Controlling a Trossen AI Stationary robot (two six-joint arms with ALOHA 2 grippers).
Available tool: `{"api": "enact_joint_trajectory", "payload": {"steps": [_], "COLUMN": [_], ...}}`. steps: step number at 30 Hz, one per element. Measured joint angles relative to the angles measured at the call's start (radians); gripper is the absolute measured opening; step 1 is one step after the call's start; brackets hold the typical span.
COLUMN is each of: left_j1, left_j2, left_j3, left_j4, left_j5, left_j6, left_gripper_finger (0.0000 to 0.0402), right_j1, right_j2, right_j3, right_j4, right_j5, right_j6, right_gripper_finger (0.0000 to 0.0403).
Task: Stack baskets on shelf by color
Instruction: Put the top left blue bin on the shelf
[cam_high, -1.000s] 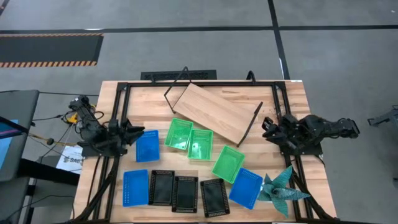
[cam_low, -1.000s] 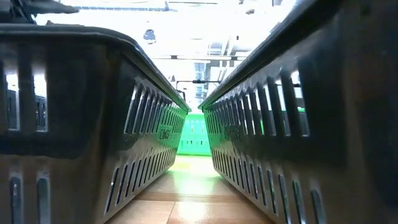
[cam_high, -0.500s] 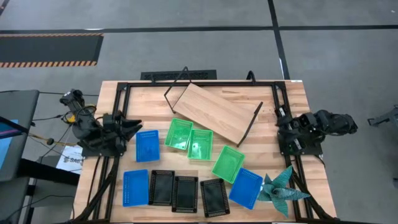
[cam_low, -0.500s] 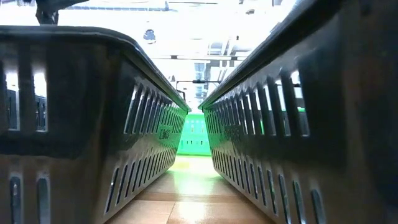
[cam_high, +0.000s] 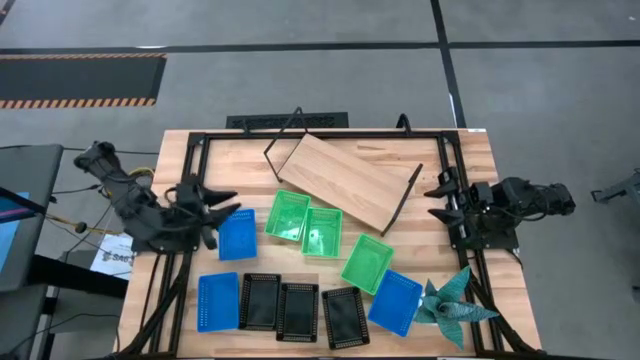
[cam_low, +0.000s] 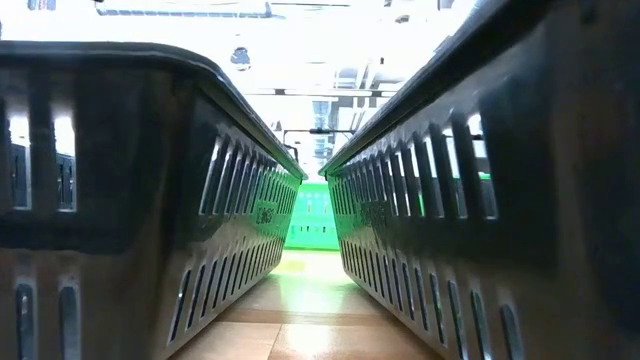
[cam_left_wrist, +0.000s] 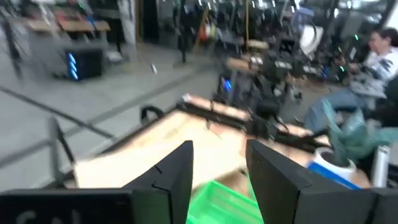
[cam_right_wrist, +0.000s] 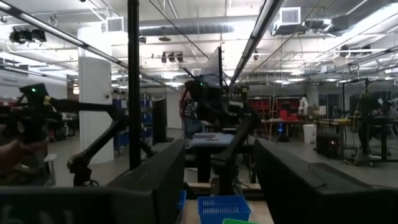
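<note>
1. The left gripper (cam_high: 222, 212) sits at the table's left edge, pointing inward, its two dark fingers spread apart with nothing between them – its tips are high above the level of the upper blue perforated plastic basket (cam_high: 237, 235).
2. The right gripper (cam_high: 437, 201) waits at the right edge of the slatted wooden tabletop (cam_high: 470, 160), jaws parted and empty, well apart from any basket.
3. The light wooden shelf board with thin black wire end frames (cam_high: 345, 181) lies tilted across the middle rear of the table, bare on top.
4. Three bright green mesh baskets (cam_high: 322, 231) lie in a loose diagonal just in front of the shelf – two side by side, the third nearer the right.
5. Three black mesh baskets (cam_high: 297, 311) sit in a row along the front edge, with a second blue basket (cam_high: 218, 301) at their left end and a third blue basket (cam_high: 395, 301) at their right.
6. A teal spiky folded star-shaped object (cam_high: 451, 304) rests beside that third blue basket.
</note>
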Motion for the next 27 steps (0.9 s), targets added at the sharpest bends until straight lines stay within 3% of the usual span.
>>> {"api": "enact_joint_trajectory", "payload": {"steps": [5, 10, 15, 22, 27], "left_j1": [0.143, 0.340, 0.559, 0.886, 1.029], "left_j2": [0.129, 0.241, 0.278, 0.291, 0.354], "left_j3": [0.142, 0.278, 0.329, 0.316, 0.257], "left_j4": [-0.275, -0.598, -0.704, -0.763, -0.762], "left_j5": [0.270, 0.490, 0.710, 0.899, 1.024], "left_j6": [-0.151, -0.201, -0.064, 0.160, 0.319], "left_gripper_finger": [0.0164, 0.0173, 0.0174, 0.0174, 0.0174], "right_j1": [0.000, 0.000, 0.000, 0.000, 0.000], "right_j2": [0.000, 0.000, 0.000, 0.000, 0.000], "right_j3": [0.000, 0.000, 0.000, 0.000, 0.000], "right_j4": [-0.011, -0.011, -0.012, -0.020, -0.027], "right_j5": [0.000, -0.001, -0.001, -0.002, -0.002], "right_j6": [0.003, 0.003, 0.018, 0.027, 0.028], "right_gripper_finger": [0.0218, 0.0216, 0.0215, 0.0215, 0.0215]}}
